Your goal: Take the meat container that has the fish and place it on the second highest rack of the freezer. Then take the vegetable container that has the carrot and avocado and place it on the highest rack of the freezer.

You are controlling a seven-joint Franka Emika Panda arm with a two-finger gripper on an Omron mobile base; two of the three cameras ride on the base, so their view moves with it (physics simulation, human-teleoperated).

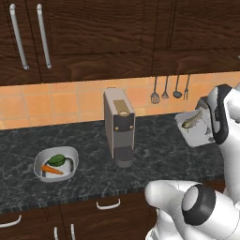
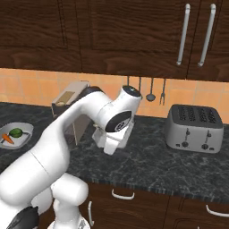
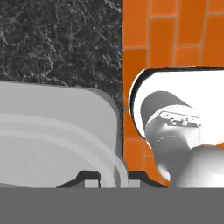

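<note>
A kitchen counter (image 1: 93, 136) of dark marbled stone is shown, under wooden cabinets and an orange tiled wall. At the right of the left base view, a pale tray (image 1: 199, 133) carrying the fish (image 1: 192, 121) is seen lifted off the counter and tilted, beside the white arm (image 1: 220, 117). In the hand view, the gripper (image 3: 106, 177) is closed narrowly on the tray's thin rim, the wall of the tray passing between the two dark fingertips (image 3: 89, 176). The fish tray is therefore judged to be held and in transit. At the left of the counter, well apart, the second tray (image 1: 56, 164) rests with the carrot (image 1: 52, 170) and the avocado (image 1: 56, 160) inside. A coffee machine (image 1: 119, 126) stands between the two trays. A toaster (image 2: 193, 129) is seen at the right in the right base view. The step in hand is judged to be carrying the fish tray to the freezer. The tray should be levelled so the fish is not tipped out, the pinch on the rim should be kept firm, and the swing should be kept clear of the coffee machine.
</note>
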